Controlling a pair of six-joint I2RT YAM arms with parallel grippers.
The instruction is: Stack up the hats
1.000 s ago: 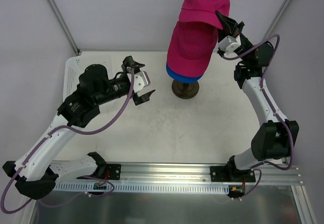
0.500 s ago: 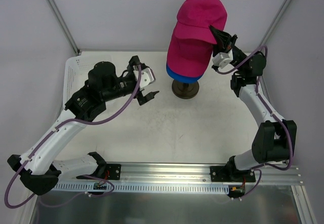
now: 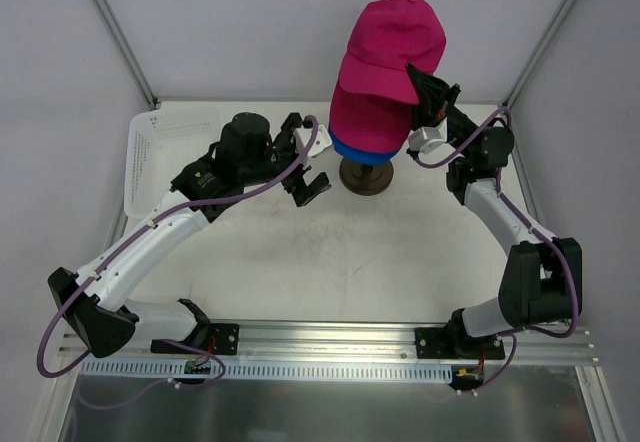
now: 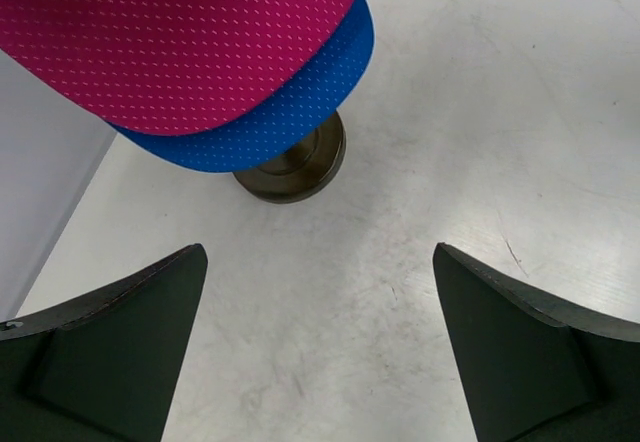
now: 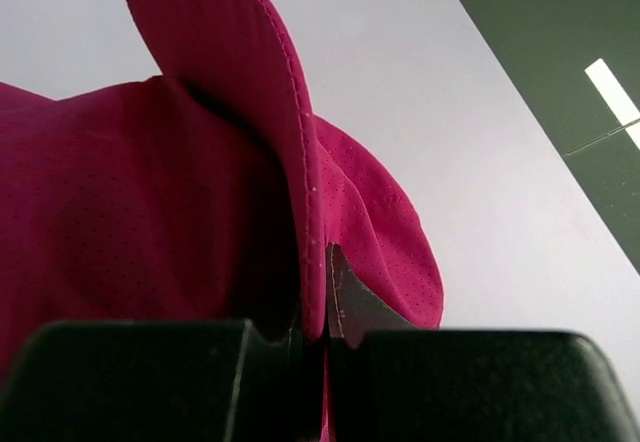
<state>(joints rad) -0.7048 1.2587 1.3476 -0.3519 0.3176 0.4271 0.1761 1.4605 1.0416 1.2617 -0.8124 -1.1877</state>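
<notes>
White table (image 3: 350, 252) | top pink cap (image 3: 392, 32) shifted left | left arm (image 3: 165, 232) nearer stand (image 3: 365, 176)

We see bare table (image 3: 340, 262) from five to eight o'clock of the dark stand (image 3: 366, 176), free for passage. At nine the left claw (image 3: 306, 160), spread wide, fills the approach. At two the right claw (image 3: 420, 82) pinches the top pink cap (image 3: 392, 32) by its brim. A white basket (image 3: 170, 127) blocks the ten o'clock corner.
</notes>
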